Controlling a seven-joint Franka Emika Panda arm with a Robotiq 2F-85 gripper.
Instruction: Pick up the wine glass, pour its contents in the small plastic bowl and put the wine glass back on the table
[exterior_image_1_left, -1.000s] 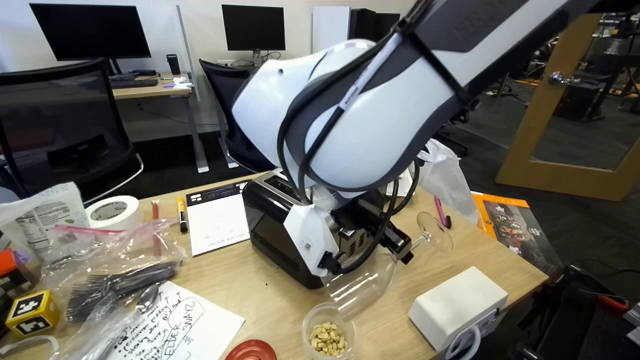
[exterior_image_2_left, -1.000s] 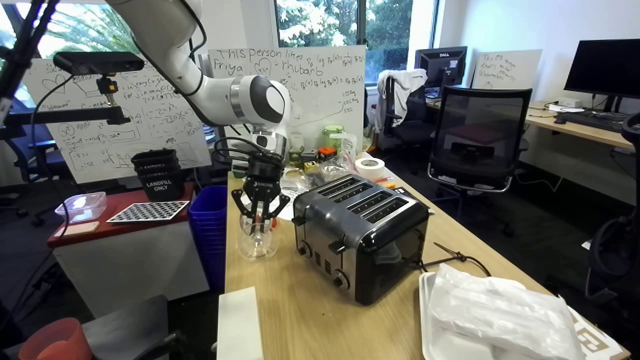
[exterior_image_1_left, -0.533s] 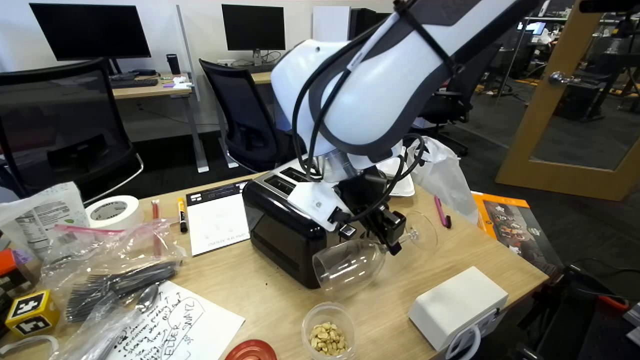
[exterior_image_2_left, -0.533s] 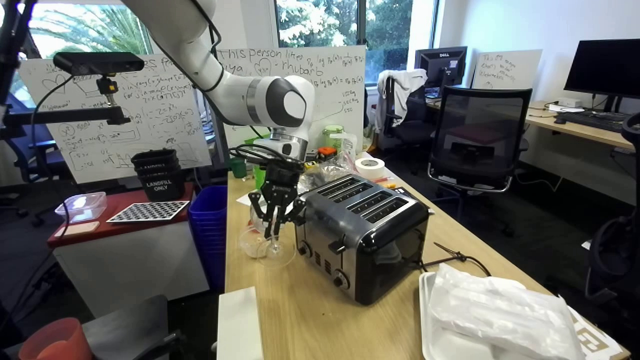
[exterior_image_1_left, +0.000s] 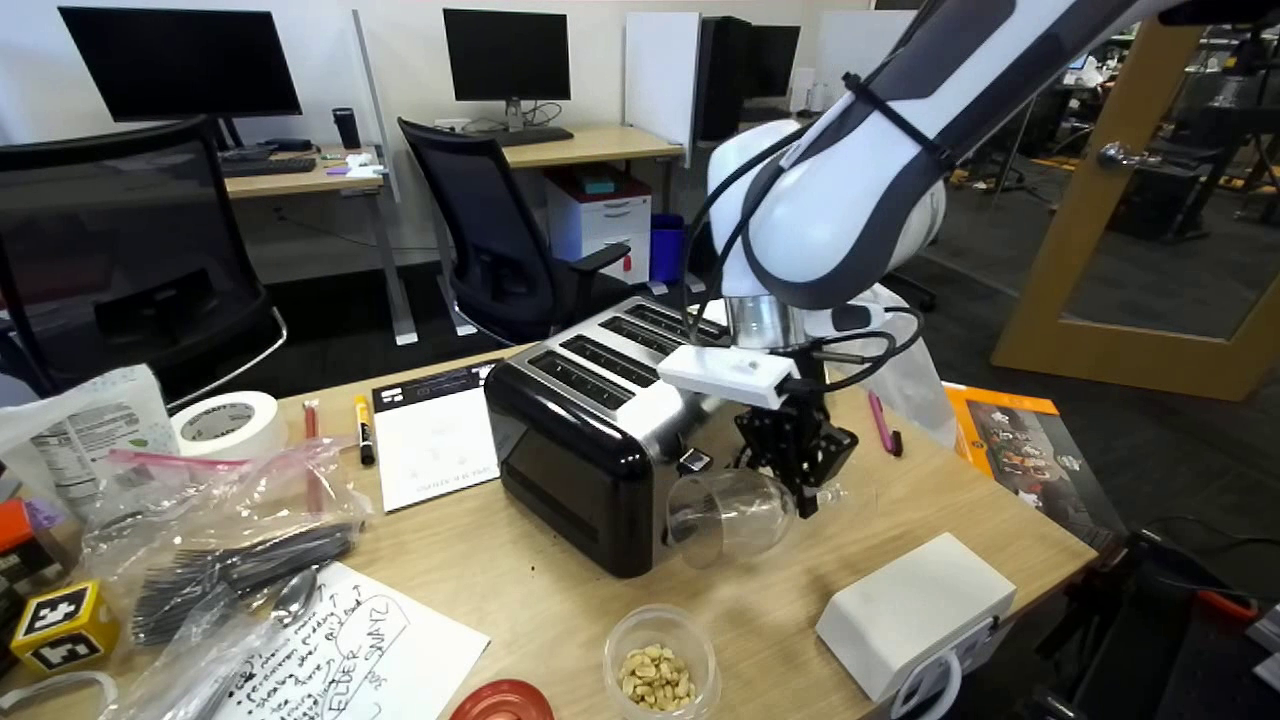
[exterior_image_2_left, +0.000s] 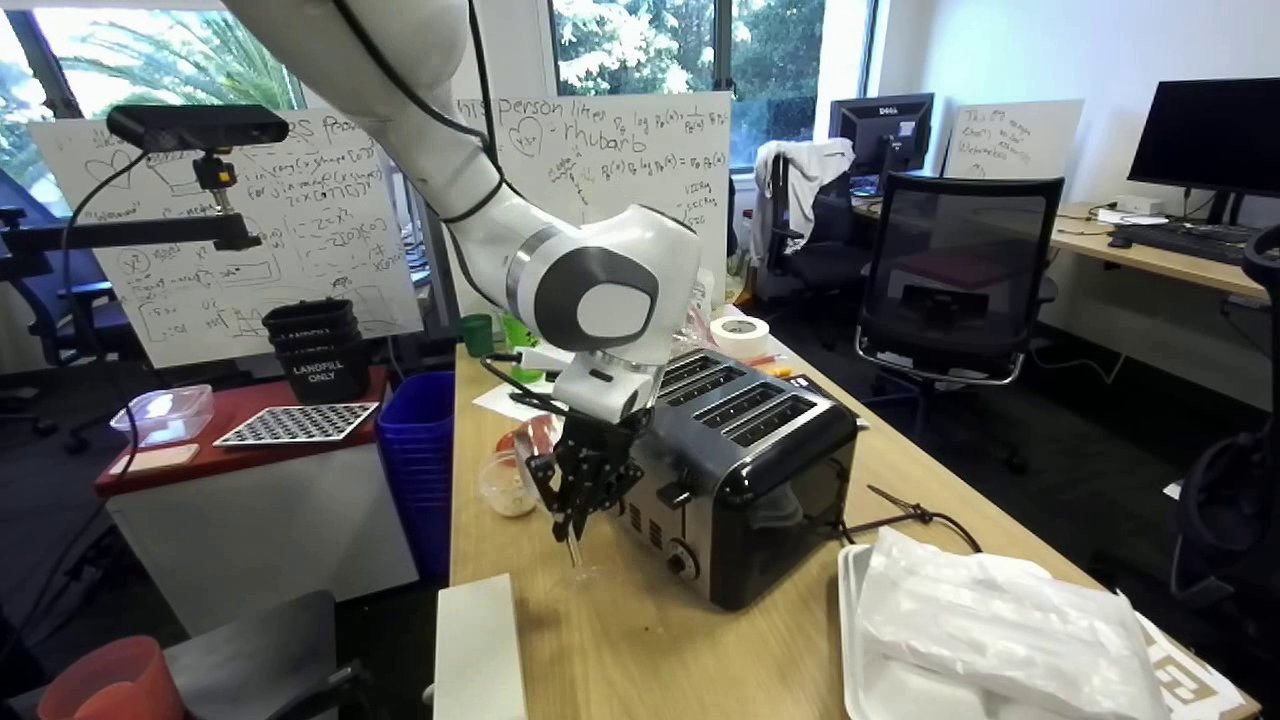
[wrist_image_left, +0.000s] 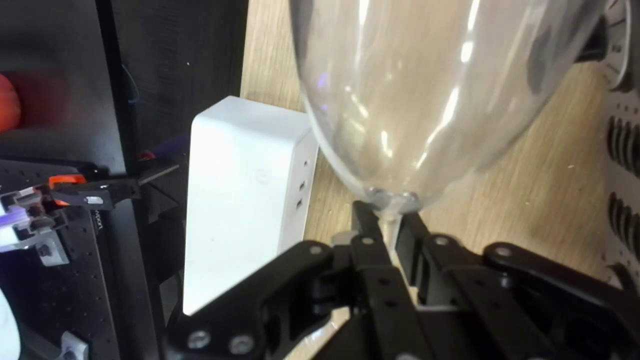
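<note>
Wine glass (exterior_image_1_left: 740, 512) is tilted nearly onto its side beside the toaster (exterior_image_1_left: 575, 495), its stem (exterior_image_2_left: 574, 550) held in your gripper (wrist_image_left: 390, 218), drawn narrow around it; apart from the glass, the small plastic bowl (exterior_image_1_left: 660, 624) stands on your table (exterior_image_1_left: 500, 575) with pale pieces (exterior_image_1_left: 656, 678) inside

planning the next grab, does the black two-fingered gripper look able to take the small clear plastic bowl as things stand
Probably not: the gripper holds the clear wine glass by its stem, so the glass would likely need setting down first. The small plastic bowl itself looks uncovered.
</note>
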